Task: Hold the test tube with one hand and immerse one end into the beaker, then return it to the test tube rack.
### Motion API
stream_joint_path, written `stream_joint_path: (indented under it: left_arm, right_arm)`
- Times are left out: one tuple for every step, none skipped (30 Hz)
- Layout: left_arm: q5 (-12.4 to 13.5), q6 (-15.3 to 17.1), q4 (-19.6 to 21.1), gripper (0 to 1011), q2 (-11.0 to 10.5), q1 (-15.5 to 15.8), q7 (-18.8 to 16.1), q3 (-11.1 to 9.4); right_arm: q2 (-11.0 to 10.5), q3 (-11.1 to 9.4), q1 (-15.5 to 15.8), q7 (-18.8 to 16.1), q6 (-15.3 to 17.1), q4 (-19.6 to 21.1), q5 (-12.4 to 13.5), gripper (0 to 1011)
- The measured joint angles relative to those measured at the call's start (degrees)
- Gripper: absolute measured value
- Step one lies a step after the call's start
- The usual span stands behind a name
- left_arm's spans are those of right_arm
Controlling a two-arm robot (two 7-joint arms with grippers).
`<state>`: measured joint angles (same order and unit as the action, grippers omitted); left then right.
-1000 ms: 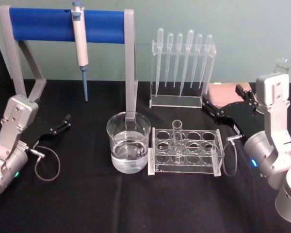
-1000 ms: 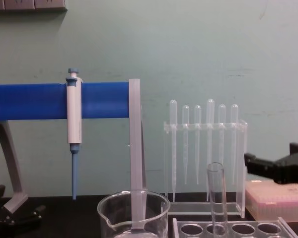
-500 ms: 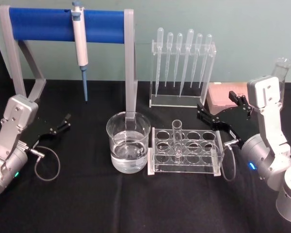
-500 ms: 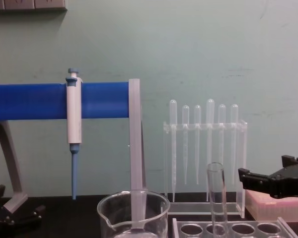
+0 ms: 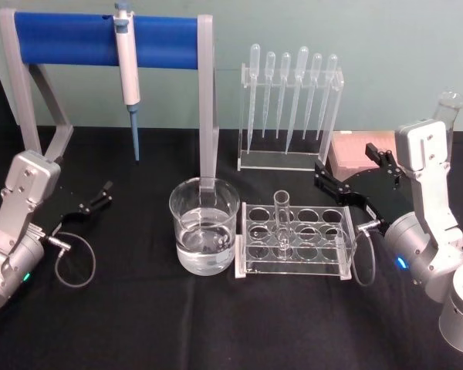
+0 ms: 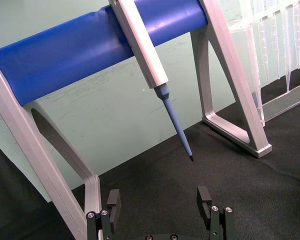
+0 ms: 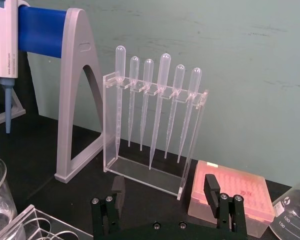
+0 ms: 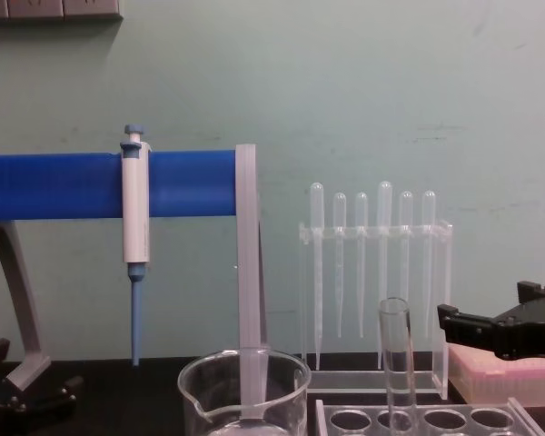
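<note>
test tube is standing upright in the clear rack, just right of the beaker, which is holding water. right gripper is hovering wide open behind the rack's right end, gripping nothing. left gripper is sitting open and empty, well apart at the table's left.

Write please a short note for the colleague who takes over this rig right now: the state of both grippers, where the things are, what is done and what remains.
Right gripper: open, empty, behind the right end of the tube rack, pointing toward the stand of plastic droppers.
Left gripper: open, empty, parked at the table's left.
The test tube stands upright in the rack; the beaker, partly filled with clear liquid, sits just left of the rack.
Done: nothing gripped yet.
Left: grasp the tube, dip one end into the beaker, return it to the rack.
</note>
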<state>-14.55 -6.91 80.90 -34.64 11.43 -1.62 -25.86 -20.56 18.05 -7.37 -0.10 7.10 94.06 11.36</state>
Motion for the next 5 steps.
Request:
stream_joint_path:
  left_arm:
    - [0.0,0.0,0.0,1000,0.0,0.0,0.0,0.0]
    - [0.0,0.0,0.0,1000,0.0,0.0,0.0,0.0]
    - [0.0,0.0,0.0,1000,0.0,0.0,0.0,0.0]
    - [0.0,0.0,0.0,1000,0.0,0.0,0.0,0.0]
    - [0.0,0.0,0.0,1000,0.0,0.0,0.0,0.0]
  right_arm:
    - [0.0,-0.01,0.01,0.0,-0.01,0.0,0.01,1000]
    - [0.01,-0.01,0.01,0.02,-0.01,0.01,0.01,1002]
    - [0.01,-0.02,0.01,0.03,-0.02,0.02,0.01,1002]
    - [0.02,-0.02,0.02,0.03,-0.02,0.02,0.02,1000]
    - [0.03,-0.03,0.03,0.04,-0.03,0.03,0.02,1002]
